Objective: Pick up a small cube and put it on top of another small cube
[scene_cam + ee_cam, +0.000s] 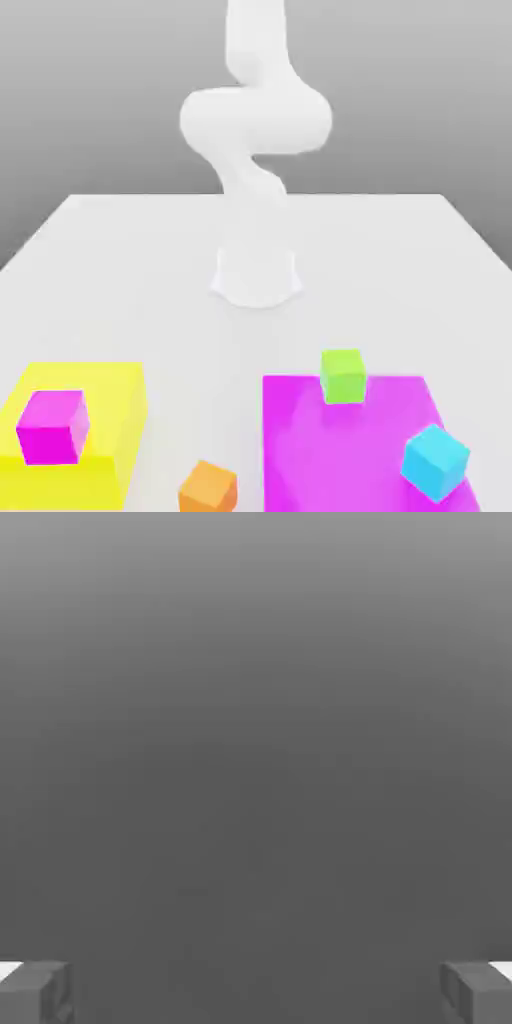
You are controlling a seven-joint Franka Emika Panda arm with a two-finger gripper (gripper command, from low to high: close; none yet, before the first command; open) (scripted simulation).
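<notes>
The fingers of the gripper (256,994) are being held wide apart. The white arm (257,120) is being held up over its base (257,278), which is being carried by the pale table (180,325), between its far corners and nearer the viewer than its far edge. The orange cube (208,488) is being supported by the table, between the yellow block (112,410) and the magenta panel (335,450), nearer the panel's edge on the exterior view's left. The magenta cube (53,428) is being carried on the yellow block, toward the exterior view's left. By the panel's far edge, about midway between its corners, the green cube (343,378) is being carried; near its edge on the exterior view's right, the cyan cube (435,463) is being supported.
</notes>
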